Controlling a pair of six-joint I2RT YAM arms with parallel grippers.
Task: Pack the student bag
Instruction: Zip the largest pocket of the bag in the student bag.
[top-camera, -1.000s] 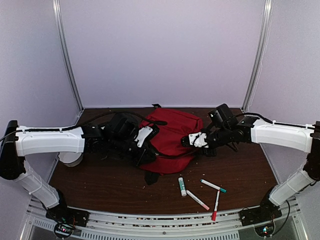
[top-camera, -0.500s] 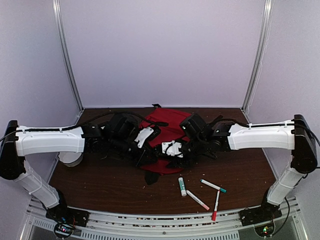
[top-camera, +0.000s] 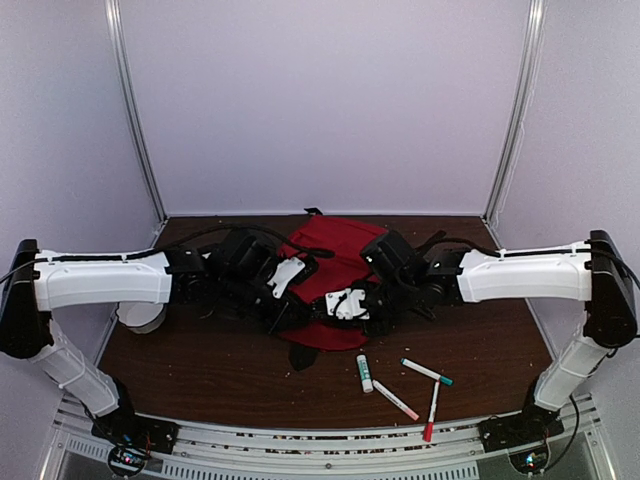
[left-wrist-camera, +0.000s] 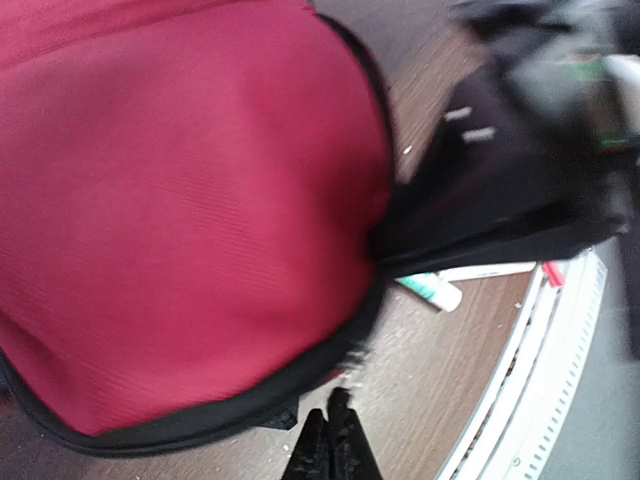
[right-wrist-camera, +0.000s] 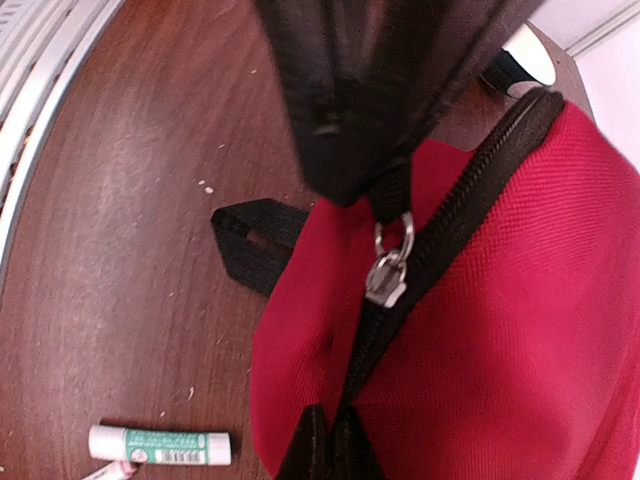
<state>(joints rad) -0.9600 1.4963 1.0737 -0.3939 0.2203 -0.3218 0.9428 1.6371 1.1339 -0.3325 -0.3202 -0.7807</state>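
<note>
1 red bag (right-wrist-camera: 520, 300) in R gripper (right-wrist-camera: 330, 447)

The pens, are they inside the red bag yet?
No, out: three pens lie on the table, beside the red bag.

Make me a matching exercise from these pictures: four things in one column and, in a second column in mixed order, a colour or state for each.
Things
1. student bag
2. glue stick
3. zipper pull
4. teal-capped marker

Descriptions
A. silver metal, hanging down
B. red fabric, the biggest thing in view
C. short white tube with a green label
D. thin white barrel, lying farthest right of the four

Pairs: 1-B, 2-C, 3-A, 4-D
</note>
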